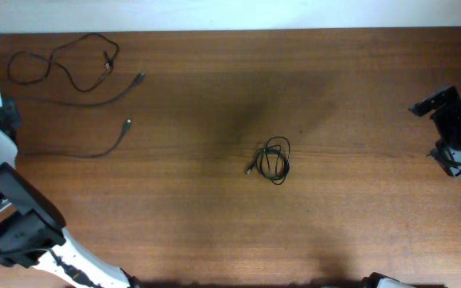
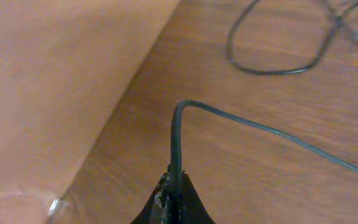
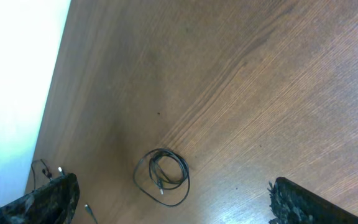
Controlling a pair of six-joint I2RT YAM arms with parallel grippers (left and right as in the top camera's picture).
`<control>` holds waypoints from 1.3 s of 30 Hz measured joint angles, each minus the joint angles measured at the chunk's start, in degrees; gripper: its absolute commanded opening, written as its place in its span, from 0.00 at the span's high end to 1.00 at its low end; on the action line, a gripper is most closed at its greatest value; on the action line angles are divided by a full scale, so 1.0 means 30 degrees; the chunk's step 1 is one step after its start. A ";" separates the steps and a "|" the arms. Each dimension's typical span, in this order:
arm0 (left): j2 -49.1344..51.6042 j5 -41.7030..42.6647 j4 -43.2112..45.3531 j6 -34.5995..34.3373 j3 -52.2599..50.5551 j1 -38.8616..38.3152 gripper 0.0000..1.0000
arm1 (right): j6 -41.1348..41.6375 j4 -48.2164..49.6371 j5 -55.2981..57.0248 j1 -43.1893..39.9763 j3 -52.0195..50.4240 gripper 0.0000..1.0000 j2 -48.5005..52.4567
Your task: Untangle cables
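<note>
The wooden table [image 1: 214, 232] fills the overhead frame. My right gripper [image 3: 173, 199] gapes wide and empty. My left gripper [image 2: 174, 202] is pinched on the long cable [image 2: 241, 121], which lies at middle left. The wavy cable [image 1: 62, 64] sprawls upper left, and the coiled cable [image 1: 275, 160] sits just right of centre.

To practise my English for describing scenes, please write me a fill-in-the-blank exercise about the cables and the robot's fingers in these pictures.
1. The left fingers are ___ on a thin cable.
2. The right fingers stand ___ and hold nothing.
3. The coiled cable lies near the ___ of the table.

Missing words: shut; open; middle.
</note>
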 measured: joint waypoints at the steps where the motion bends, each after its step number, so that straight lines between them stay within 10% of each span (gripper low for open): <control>1: 0.0051 0.0080 0.0299 0.0087 -0.0044 0.0284 0.98 | 0.0000 -0.0022 0.0000 0.0000 0.0000 0.02 0.0000; 4: 0.0051 0.0772 0.1348 0.0328 -0.0051 0.1333 0.85 | 0.0000 -0.0044 0.0058 0.0000 0.0000 0.01 0.0000; 5: 0.0051 0.1042 0.1464 0.0408 -0.0051 0.1588 0.64 | 0.0007 -0.0044 0.0058 0.0000 0.0000 0.02 0.0000; 6: 0.0051 0.1384 0.1639 0.0466 -0.0051 0.1821 0.18 | 0.0000 -0.0044 0.0066 0.0000 0.0000 0.01 0.0000; 7: 0.0051 0.1807 0.1909 0.0503 -0.0051 0.2091 0.01 | -0.0015 -0.0044 0.0066 0.0000 0.0000 0.01 0.0000; 20: 0.0685 0.4255 0.2149 -0.0466 -0.0051 0.2616 0.01 | 0.0000 -0.0044 0.0117 0.0000 0.0000 0.01 0.0000; 32: 0.0699 1.0040 -0.2718 -0.8211 -0.0051 0.2375 0.01 | -0.0007 -0.0044 0.0117 0.0000 -0.0182 0.01 0.0000; 39: 0.0736 0.7206 -0.8488 -1.3223 -0.0058 0.1137 0.01 | -0.0015 -0.0124 0.0117 0.0000 -0.0197 0.01 0.0000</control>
